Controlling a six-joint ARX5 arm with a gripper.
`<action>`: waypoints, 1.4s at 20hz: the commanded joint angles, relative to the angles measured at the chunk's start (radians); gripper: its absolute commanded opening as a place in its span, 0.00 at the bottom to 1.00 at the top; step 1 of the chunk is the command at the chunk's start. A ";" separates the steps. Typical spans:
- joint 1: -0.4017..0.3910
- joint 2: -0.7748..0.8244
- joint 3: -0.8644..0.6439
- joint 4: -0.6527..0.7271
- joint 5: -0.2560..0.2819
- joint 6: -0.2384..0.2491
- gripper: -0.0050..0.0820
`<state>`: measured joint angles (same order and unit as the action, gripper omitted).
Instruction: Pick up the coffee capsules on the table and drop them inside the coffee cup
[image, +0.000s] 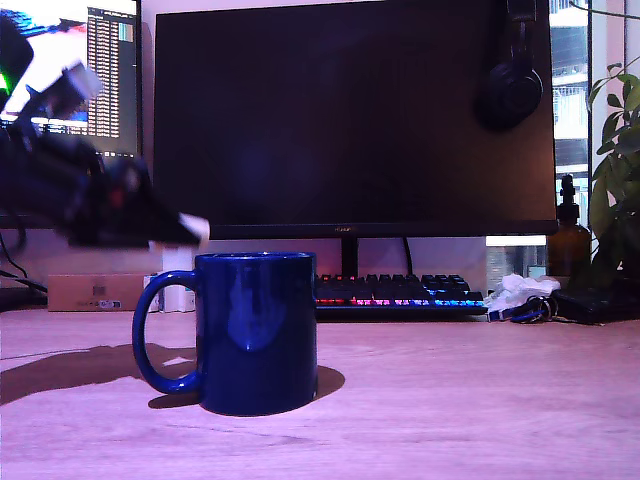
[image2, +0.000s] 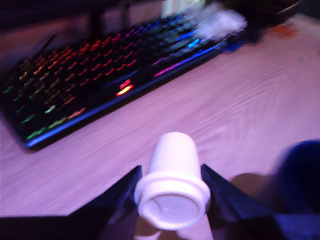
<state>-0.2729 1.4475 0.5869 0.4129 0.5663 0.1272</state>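
On my wrist feed the gripper (image2: 172, 200) fills the lower centre — its two dark fingers (image2: 117, 205) are closed against the rim of the white capsule (image2: 172, 187), gripped and pointing away from the lens. In the exterior view the mug (image: 255, 330) stands lower left of centre on the table (image: 470, 400), handle toward the frame's left; the gripper hangs blurred just above and left of its rim. Beyond — the lit keyboard (image: 395, 290) and the dark monitor (image: 350, 110).
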 joint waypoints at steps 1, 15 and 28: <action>0.000 -0.038 -0.001 -0.032 0.040 -0.017 0.26; -0.212 -0.113 -0.001 -0.112 0.101 -0.021 0.24; -0.234 -0.113 -0.001 -0.136 0.064 0.005 0.24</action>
<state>-0.5041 1.3384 0.5873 0.2699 0.6285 0.1200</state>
